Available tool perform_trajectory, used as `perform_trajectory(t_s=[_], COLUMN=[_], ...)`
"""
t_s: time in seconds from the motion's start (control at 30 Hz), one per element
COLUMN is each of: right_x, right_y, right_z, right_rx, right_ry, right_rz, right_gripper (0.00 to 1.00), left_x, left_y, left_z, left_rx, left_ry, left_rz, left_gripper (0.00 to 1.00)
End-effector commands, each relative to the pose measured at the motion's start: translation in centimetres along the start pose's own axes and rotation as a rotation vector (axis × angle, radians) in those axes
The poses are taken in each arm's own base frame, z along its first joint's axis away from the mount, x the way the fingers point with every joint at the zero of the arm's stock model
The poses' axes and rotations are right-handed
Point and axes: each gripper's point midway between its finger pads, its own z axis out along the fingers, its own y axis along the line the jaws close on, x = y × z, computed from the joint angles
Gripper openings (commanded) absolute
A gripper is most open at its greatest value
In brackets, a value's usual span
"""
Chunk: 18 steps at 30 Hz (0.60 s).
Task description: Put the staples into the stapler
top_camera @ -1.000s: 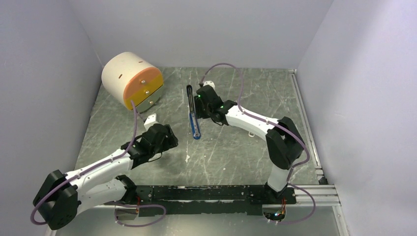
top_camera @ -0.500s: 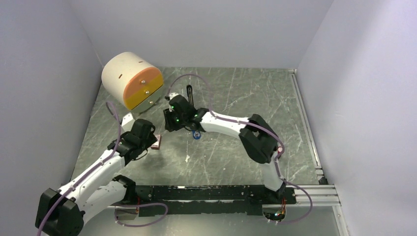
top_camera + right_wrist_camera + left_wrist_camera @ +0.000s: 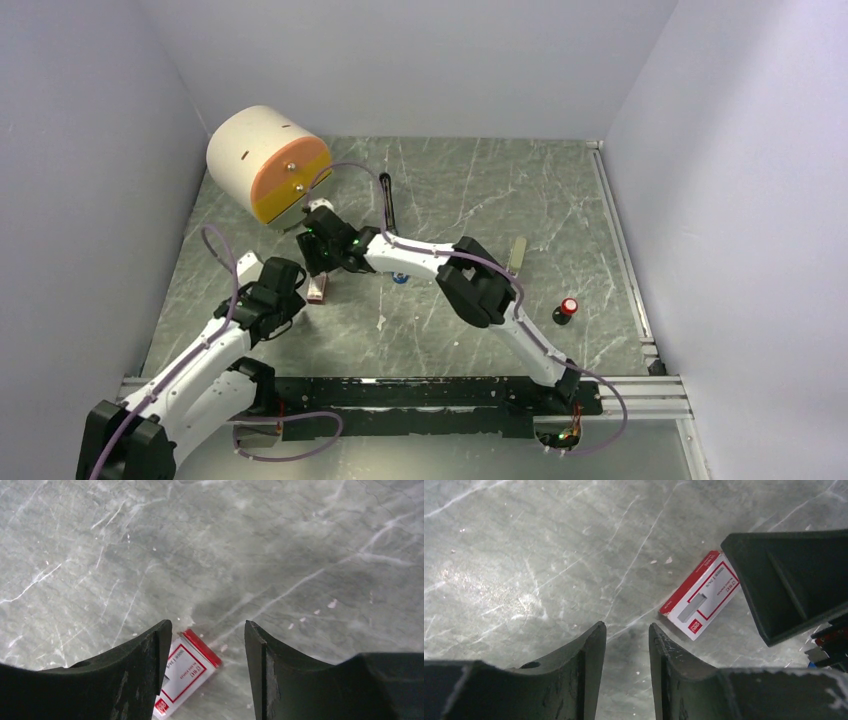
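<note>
Staples box (image 3: 700,596) red-white, print unreadable; right pincer (image 3: 207,628) released above it; left pincer (image 3: 626,626) released, empty, beside

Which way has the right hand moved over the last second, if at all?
Yes: the right hand moved leftward, from beside the stapler toward the orange-faced drum, now above the staple box.

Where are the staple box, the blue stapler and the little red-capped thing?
staple box (image 3: 705,599): left wrist view, on its white printed face.
stapler (image 3: 400,278): top external view, on the blue end that shows.
red-capped cylinder (image 3: 568,307): top external view, on its red cap.
</note>
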Motion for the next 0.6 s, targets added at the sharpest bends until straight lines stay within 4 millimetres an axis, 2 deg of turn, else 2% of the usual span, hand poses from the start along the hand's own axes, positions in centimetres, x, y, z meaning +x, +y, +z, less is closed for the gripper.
perform_trajectory(t_s=[0.0,0.17,0.3,0.47,0.57], right_x=[1.1,2.9,4.9,6.9,7.3], right_y=[-0.4,-0.4,-1.5,-3.2,-3.8], right_z=[0.7,0.8,0.3,-2.0,-3.7], right_rx=[0.093,0.126,0.169,0.224,0.246], right_ry=[0.032,0.084,0.161,0.208,0.223], right_rz=[-0.089,-0.153,-0.154,-0.088,-0.040], right_gripper=[0.59,0.60,0.57,0.50,0.48], left_x=[0.9,0.2,0.2,1.5,2.6], left_y=[0.9,1.3,0.8,-0.3,-1.2], left_z=[-0.2,-0.8,-1.1,-1.0,-0.7], left_rx=[-0.005,-0.004,0.036,0.112,0.166], left_ry=[0.026,-0.008,-0.001,0.057,0.102], left_rz=[-0.056,-0.082,-0.088,-0.068,-0.053], left_gripper=[0.42,0.43,0.42,0.42,0.48])
